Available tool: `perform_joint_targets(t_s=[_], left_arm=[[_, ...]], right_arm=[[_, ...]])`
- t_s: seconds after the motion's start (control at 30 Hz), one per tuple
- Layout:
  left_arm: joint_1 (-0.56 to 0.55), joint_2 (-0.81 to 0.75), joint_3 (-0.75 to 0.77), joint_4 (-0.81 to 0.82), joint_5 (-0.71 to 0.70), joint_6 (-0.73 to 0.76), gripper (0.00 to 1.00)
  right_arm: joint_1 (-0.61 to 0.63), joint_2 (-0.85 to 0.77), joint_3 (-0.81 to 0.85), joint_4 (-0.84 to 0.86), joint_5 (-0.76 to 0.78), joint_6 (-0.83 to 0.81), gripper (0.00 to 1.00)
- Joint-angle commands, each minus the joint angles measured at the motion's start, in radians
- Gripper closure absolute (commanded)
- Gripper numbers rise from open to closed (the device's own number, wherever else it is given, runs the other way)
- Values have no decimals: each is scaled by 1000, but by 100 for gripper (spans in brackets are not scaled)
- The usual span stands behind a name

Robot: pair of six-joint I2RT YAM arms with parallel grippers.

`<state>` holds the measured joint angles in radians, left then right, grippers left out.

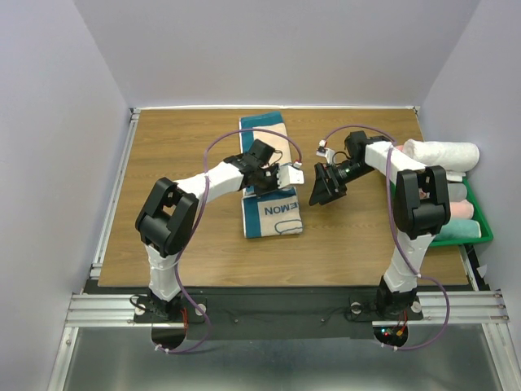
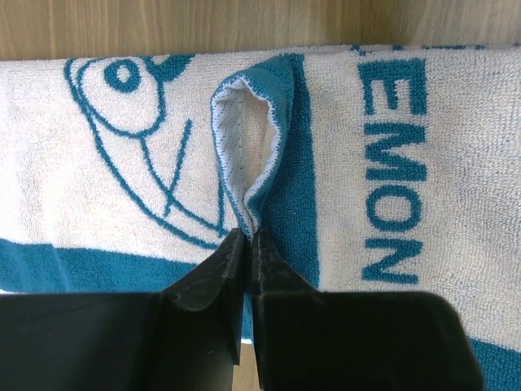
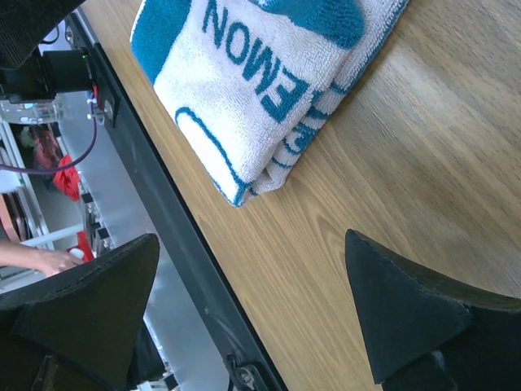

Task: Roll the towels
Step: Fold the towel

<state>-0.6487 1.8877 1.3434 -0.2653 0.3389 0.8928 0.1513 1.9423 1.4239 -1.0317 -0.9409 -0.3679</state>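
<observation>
A brown wooden tabletop point(image 1: 358, 236) sits between 2 pale grey walls point(image 1: 49, 122), a green plastic bin point(image 1: 482, 224) at its right edge, aluminium rails point(image 1: 277, 309) along the near side

White left arm point(image 1: 213, 177) and right arm point(image 1: 396, 163), black joints point(image 1: 167, 216), purple cables point(image 1: 207, 151), black wedge-shaped gripper fingers point(image 3: 407, 318)

Count from my console: one teal-and-cream terry towel point(image 1: 273, 218) on one wooden table point(image 1: 179, 147). One green bin point(image 1: 480, 235) at the right edge. Rolled towels there: at least one white, one grey, one pink and one teal roll. Two arms and two grippers: left gripper point(image 2: 247, 236) and right gripper point(image 3: 252, 240).
</observation>
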Motion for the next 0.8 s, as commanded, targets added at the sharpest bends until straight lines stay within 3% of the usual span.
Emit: perform_joint_targets(t_s=[0.0, 0.23, 0.37, 0.5, 0.6, 0.63, 0.77], left_arm=[[-9, -67, -6, -6, 28, 11, 98], [-17, -32, 19, 8, 26, 5, 97], [-17, -9, 19, 8, 12, 12, 90], [-17, -13, 17, 26, -7, 5, 66], [0, -33, 68, -3, -6, -35, 57], [9, -47, 89, -20, 3, -47, 49], [87, -139, 158, -69, 104, -191, 44]], right_arm=[[2, 4, 0, 4, -39, -19, 0], [4, 1, -20, 4, -45, -20, 0], [4, -9, -28, 4, -44, -22, 1], [2, -25, -34, 4, -59, -16, 5], [2, -45, -31, 12, -78, -5, 11], [2, -52, -29, 16, -90, 3, 12], [4, -97, -23, 100, -165, 111, 16]])
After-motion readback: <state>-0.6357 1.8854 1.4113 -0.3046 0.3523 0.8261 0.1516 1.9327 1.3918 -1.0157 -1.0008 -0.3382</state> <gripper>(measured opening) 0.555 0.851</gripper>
